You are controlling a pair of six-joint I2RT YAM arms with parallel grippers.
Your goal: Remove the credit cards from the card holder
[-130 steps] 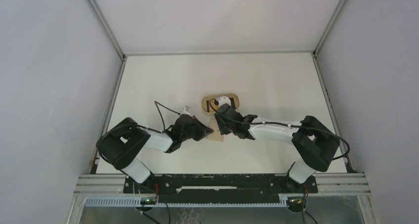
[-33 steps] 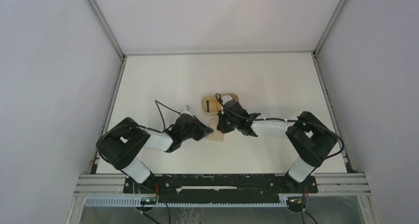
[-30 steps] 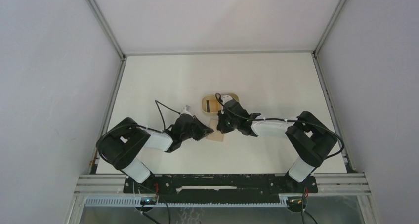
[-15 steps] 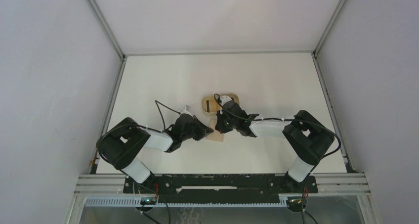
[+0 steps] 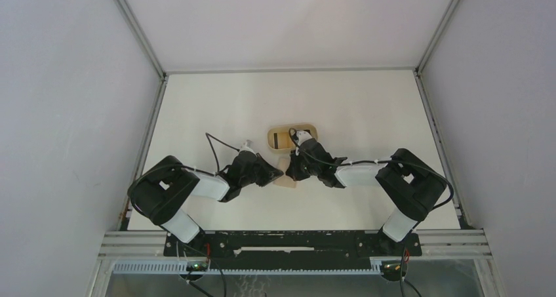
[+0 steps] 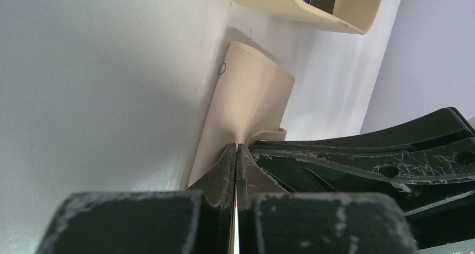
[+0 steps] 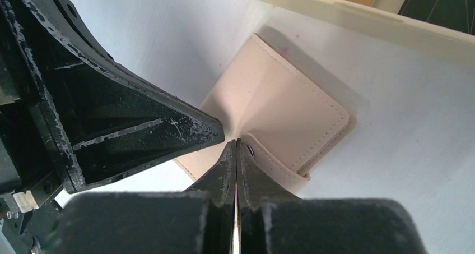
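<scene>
Much of the card holder [image 5: 286, 181] (beige) lies hidden.

1 overhead, 2 close-up, sharing card holder [image 5: 286, 180]

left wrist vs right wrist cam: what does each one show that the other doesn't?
Left wrist only: a small round stud on the cover of the beige folded leather-like wallet.

Right wrist only: an orange-brown surface inside the tray.

Both: the wallet lying on the white table, the rim of the oval tan wooden tray just beyond it, and the left claw and right claw, each shut, their tips meeting at the wallet's pinched, creased near edge.
</scene>
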